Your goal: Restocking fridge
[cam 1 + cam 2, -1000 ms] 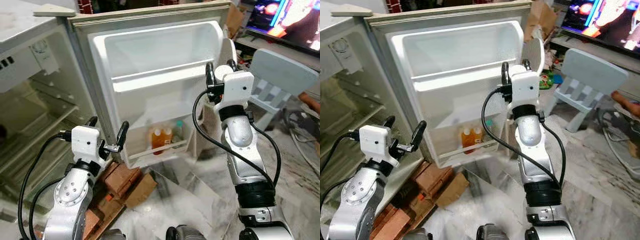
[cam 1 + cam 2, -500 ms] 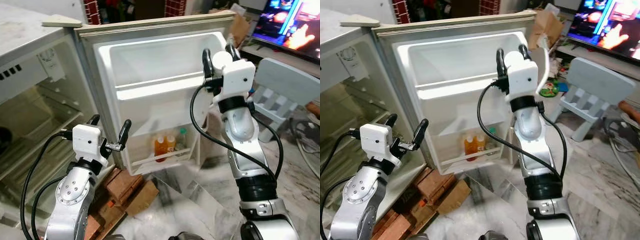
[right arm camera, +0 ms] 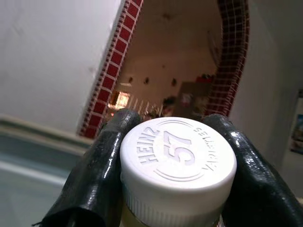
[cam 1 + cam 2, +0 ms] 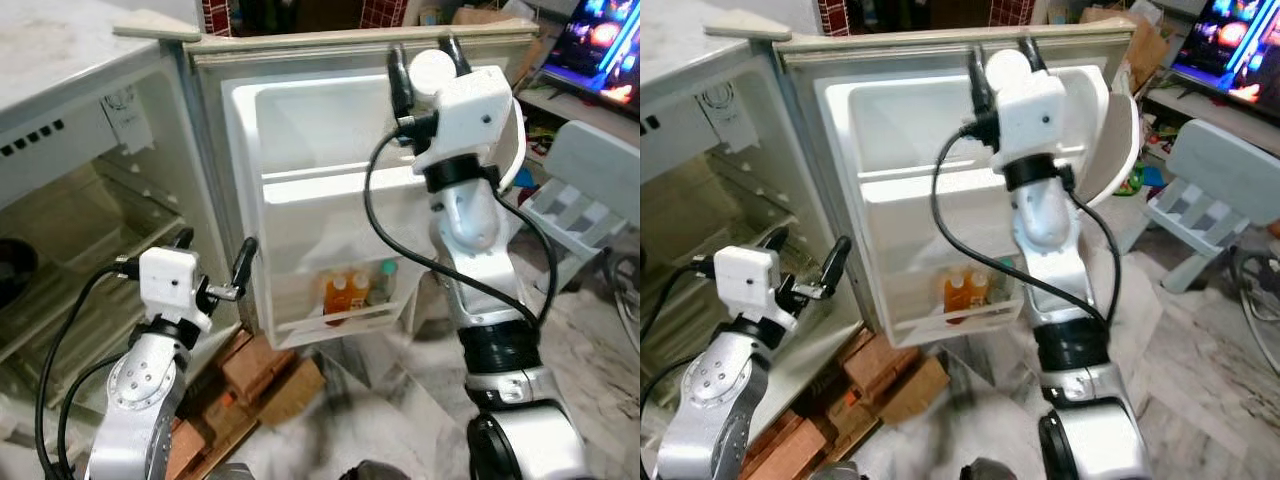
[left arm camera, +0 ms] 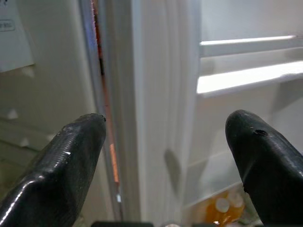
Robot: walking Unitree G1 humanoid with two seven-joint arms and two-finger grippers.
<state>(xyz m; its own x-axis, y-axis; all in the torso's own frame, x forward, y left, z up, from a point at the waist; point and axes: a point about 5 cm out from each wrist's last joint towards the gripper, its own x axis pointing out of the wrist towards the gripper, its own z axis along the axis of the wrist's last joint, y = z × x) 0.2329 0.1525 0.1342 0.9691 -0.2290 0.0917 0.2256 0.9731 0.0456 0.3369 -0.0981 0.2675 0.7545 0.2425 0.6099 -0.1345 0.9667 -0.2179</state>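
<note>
Right gripper [image 3: 177,165] raised high, level w/ top edge of open fridge door [image 4: 330,190]. Its fingers [image 3: 94,175] clamp a bottle w/ white cap [image 3: 179,163]; cap embossed "Heinz 57". Bottle body hidden below cap.

Left gripper [image 4: 215,268] low, near door's hinge side; fingers [image 5: 71,156] spread wide, holding nothing, door edge between them in wrist view.

Door's lower shelf [image 4: 345,318] carries two orange bottles [image 4: 345,295] and a third bottle w/ greenish cap [image 4: 384,282] beside them. Upper door shelf [image 4: 340,190] bare. Fridge body [image 4: 70,230] stands to left. Bricks [image 4: 255,370] lie on floor under door. Light-blue chair [image 4: 590,190] to right.
</note>
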